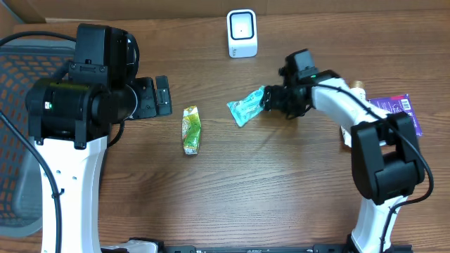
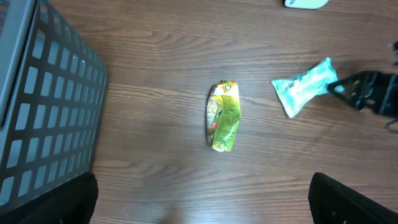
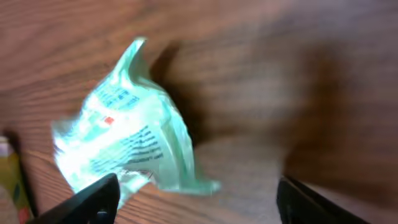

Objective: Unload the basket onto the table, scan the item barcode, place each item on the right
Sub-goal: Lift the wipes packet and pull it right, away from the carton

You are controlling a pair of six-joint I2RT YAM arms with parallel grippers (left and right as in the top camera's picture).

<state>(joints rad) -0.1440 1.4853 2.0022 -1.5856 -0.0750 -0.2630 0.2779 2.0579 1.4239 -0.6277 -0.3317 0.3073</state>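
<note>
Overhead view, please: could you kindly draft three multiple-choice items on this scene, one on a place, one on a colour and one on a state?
1. Where does the white scanner stand in the overhead view?
A. top middle
B. bottom edge
C. far right

2. What colour is the crumpled packet beside the right gripper?
A. red
B. teal
C. black

3. How does the left gripper stand?
A. shut on a packet
B. shut, empty
C. open, empty

Answers:
1 A: it sits at the top of that view, near the middle.
2 B: pale teal film with printing shows in the right wrist view.
3 C: its fingers stand wide apart at the lower corners of the left wrist view, with nothing between them.
</note>
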